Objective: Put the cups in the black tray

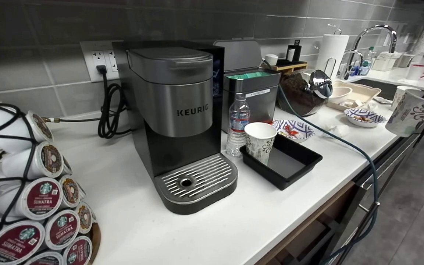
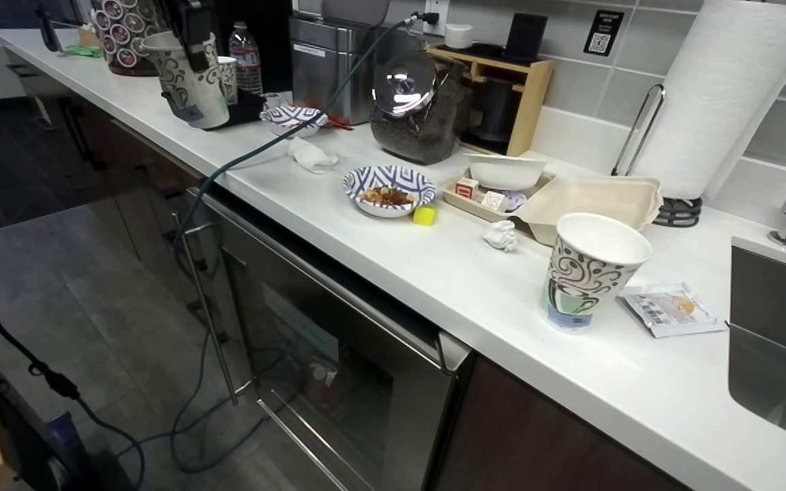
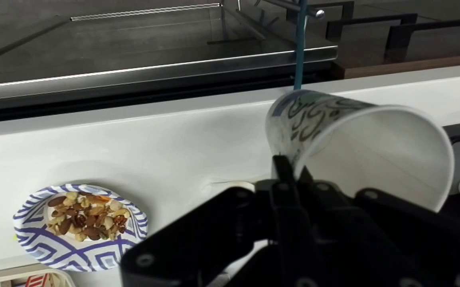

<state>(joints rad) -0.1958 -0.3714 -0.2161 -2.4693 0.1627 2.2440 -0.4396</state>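
1. Fingers (image 3: 282, 169) pinch a tilted cup (image 3: 367, 149) by its wall, aloft, outside the tray (image 1: 292, 162).
2. Done: one cup (image 1: 260, 143) is in the tray.
3. Remaining, I judge: the tilted cup, then another cup (image 2: 592, 273) on the counter (image 2: 427, 266) near the sink (image 2: 771, 290).

You have a coffee machine (image 1: 188, 106) near a plastic bottle (image 1: 239, 119) — and, farther along the counter (image 1: 131, 221), a bowl (image 2: 393, 209) of nuts (image 2: 387, 196) beside a yellow cube (image 2: 425, 215).
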